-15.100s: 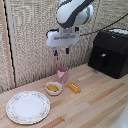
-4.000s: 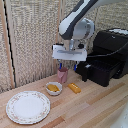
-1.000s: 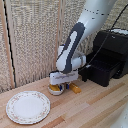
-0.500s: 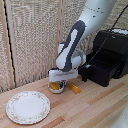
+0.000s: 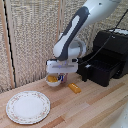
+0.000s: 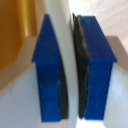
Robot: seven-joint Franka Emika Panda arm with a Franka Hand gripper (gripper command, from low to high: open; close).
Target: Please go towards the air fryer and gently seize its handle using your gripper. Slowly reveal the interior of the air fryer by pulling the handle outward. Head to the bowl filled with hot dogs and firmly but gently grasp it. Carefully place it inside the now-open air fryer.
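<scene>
White bowl (image 5: 53,81) holds hot dogs (image 5: 51,78); gripper (image 5: 56,76) clamped on rim.

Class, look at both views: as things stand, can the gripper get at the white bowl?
Probably yes. The gripper is already down at the bowl, and the wrist view shows its fingers pinching a thin white rim; nothing stands between them.

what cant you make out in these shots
- Exterior view: gripper fingertips partly hidden by the bowl; pink cup mostly hidden too.
- Exterior view: hot dogs too small to count.
- Wrist view: bowl rim between the fingers, everything else blurred.
- Air fryer cut off by the exterior view's right edge.
</scene>
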